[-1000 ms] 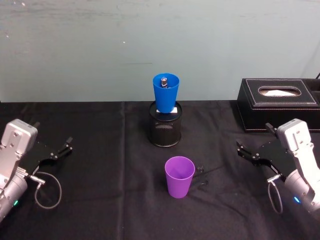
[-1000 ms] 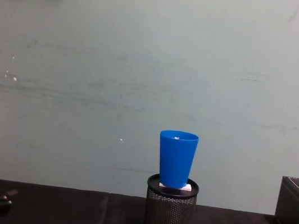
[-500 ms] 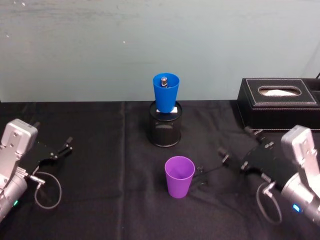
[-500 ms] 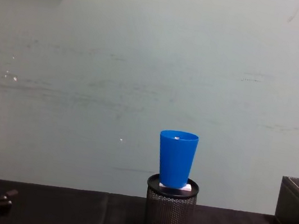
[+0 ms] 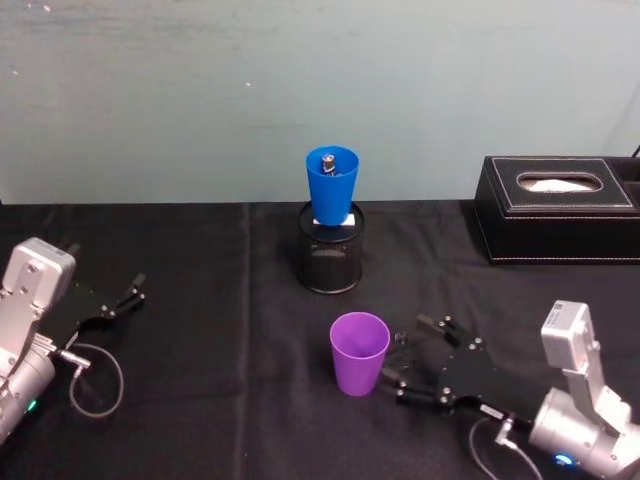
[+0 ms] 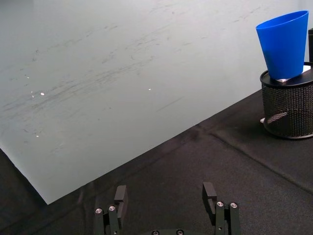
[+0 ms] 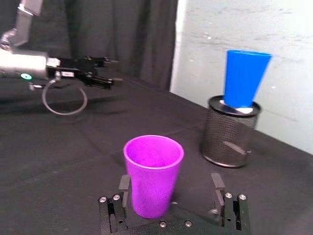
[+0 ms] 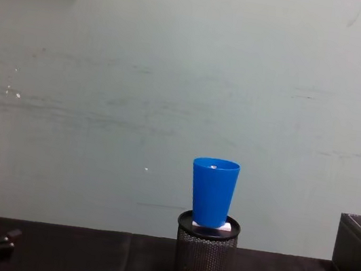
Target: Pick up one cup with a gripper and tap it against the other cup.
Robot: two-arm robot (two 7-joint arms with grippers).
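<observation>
**Right gripper open at purple cup, no grip yet**

Right gripper [image 7: 171, 179] fingers [image 7: 125, 190]: spread wide, holding nothing. The right wrist view looks straight down the gap. The purple cup [image 7: 152, 172] stands upright in the mouth of it, off-centre, close to one finger and clear of the other. Can't tell from there whether the near finger touches the wall. The head view adds the depth: the fingertips reach only to the cup's side, so the cup is not deep between them.

Left gripper [image 5: 130, 292] fingers: also apart, empty. It sits parked far to the robot's left of the pen holder [image 5: 330, 262] and nearer the robot, low over the black cloth [image 5: 220, 400].

Layout, all relative to the pen holder:
- Purple cup: in front of it, toward the robot and a touch to the right, well apart, upright on the cloth.
- Right gripper: in front and to the right, lying low and pointing left at the purple cup.
- Blue cup [image 5: 331, 185]: standing upright on top of it, with something white under the base.
- Tissue box [image 5: 555, 210]: to the right, near the wall.

View differences: the head view looks into the blue cup and shows a small dark-and-silver item at the bottom. The chest view shows that cup side-on, plus the purple rim at its lower edge.
</observation>
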